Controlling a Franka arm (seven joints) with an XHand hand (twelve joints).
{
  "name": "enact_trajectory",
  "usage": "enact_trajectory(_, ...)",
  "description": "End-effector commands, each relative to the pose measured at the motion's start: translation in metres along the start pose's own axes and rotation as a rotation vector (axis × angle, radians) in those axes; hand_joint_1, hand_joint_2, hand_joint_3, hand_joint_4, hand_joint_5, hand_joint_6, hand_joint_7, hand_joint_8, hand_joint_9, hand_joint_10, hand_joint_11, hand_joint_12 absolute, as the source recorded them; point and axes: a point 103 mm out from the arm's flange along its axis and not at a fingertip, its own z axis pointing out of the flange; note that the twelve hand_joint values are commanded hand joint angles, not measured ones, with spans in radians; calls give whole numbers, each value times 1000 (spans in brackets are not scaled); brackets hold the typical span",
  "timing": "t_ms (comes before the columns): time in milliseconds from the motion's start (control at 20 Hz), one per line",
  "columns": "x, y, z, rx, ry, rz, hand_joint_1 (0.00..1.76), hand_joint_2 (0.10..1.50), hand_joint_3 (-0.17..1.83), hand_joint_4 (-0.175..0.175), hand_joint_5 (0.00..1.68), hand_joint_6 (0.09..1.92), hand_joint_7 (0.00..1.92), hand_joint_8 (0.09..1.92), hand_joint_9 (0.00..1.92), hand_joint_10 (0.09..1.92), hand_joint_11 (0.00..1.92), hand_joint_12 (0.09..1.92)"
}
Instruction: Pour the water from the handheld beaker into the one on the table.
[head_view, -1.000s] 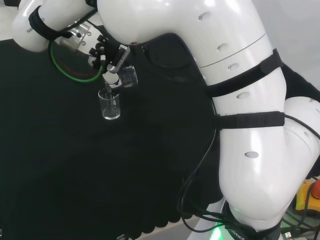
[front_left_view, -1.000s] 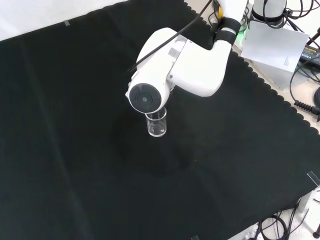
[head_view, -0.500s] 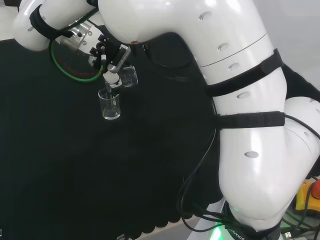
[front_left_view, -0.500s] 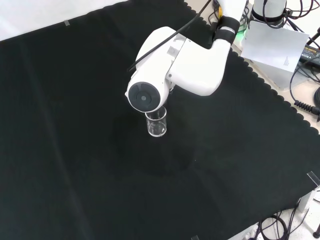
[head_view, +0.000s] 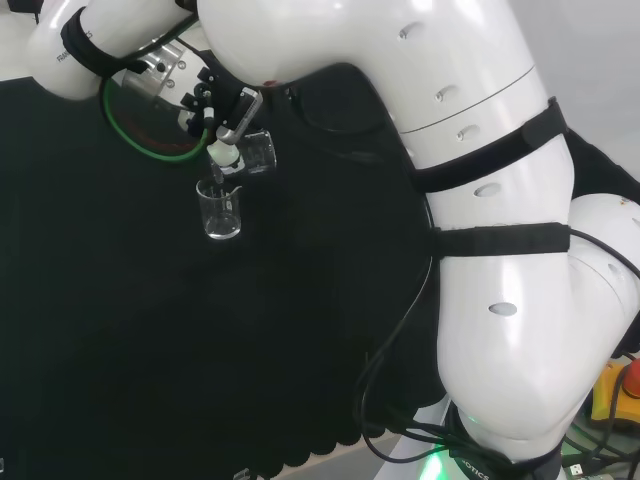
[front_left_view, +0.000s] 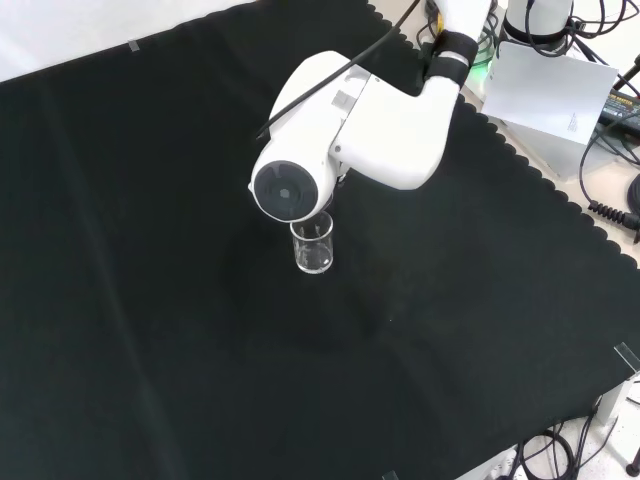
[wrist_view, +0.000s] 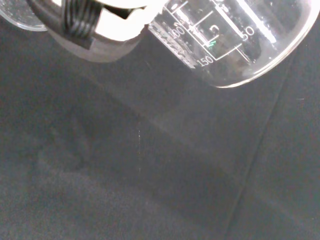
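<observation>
In the head view my hand (head_view: 222, 118) is curled round a clear glass beaker (head_view: 258, 151) that lies tipped on its side, mouth toward the left. Just below that mouth a second clear beaker (head_view: 220, 211) stands upright on the black cloth (head_view: 150, 330). In the front view the standing beaker (front_left_view: 313, 245) sits right under the arm's big white link with the round grey cap (front_left_view: 283, 189). The wrist view has the held beaker (wrist_view: 235, 40) close up with its printed scale, a black and white finger (wrist_view: 85, 27) against it.
A green cable loop (head_view: 150, 140) hangs by the wrist in the head view. The arm's white links (head_view: 480, 220) stand at that view's right. In the front view a white sheet (front_left_view: 550, 95) and cables lie past the cloth's scalloped edge at the upper right.
The hand and the tipped beaker have stayed almost still, as has the arm's link in the front view. The standing beaker has stayed in place.
</observation>
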Motion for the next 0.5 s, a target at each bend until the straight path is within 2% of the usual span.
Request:
enact_trajectory(50,-6,0,5,-1,10,-4,1284,1123,-175,-128,974,1021,1296,641,1318,1026,1073,790)
enact_trajectory(200,-5,-1,4,2,3,5,1284,1123,-175,-128,974,1021,1296,640,1318,1026,1074,790)
enact_trajectory(500,-8,-3,6,-31,42,-5,1284,1123,-175,-128,974,1021,1296,640,1318,1025,1074,789)
